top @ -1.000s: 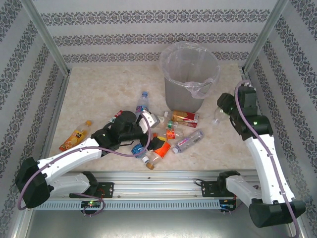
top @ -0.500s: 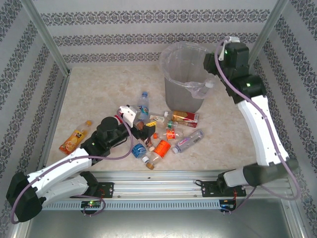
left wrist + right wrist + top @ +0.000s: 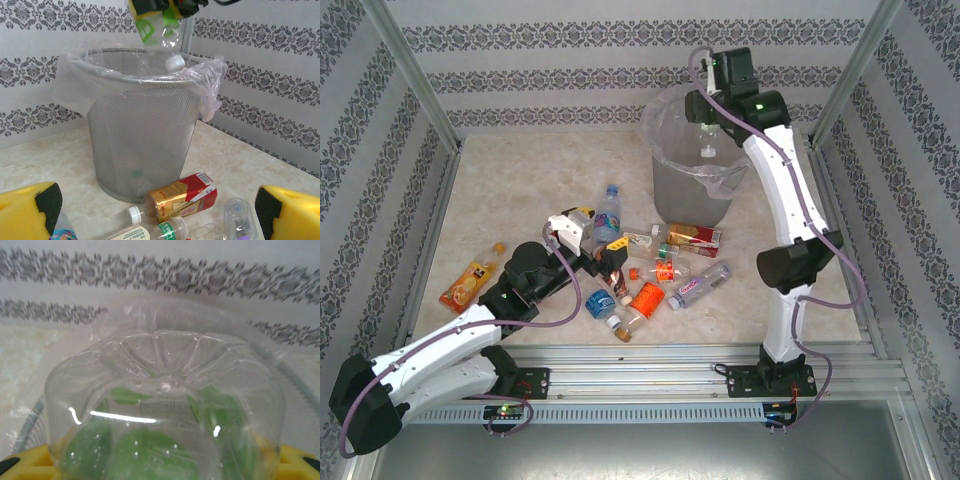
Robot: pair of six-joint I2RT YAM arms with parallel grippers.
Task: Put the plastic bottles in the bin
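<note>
Right gripper (image 3: 710, 118) is closed on a clear green-label bottle (image 3: 155, 32), held cap-down by its base end. In the right wrist view the bottle's moulded base is seen end-on between the yellow fingers (image 3: 292, 465). The white cap (image 3: 175, 62) is level with the rim of the bin (image 3: 140, 140), just inside the opening. The bin is grey mesh, upright at the far side of the table (image 3: 520, 190), with a clear bag liner (image 3: 70, 85) folded over the rim.

Left gripper (image 3: 600, 238) is wide open with nothing between the pads (image 3: 47, 200). It is held high over the far-left edge of the bottle pile, facing the bin.

The remaining bottles lie on the table:
- red-label bottle (image 3: 693, 236) on its side, just in front of the bin base
- blue-cap bottle (image 3: 608, 208) beside the left gripper
- purple-label bottle (image 3: 700, 283) at the right of the pile
- orange bottle (image 3: 470, 278) well apart, near the left wall

Several more are clustered under and in front of the left gripper.
</note>
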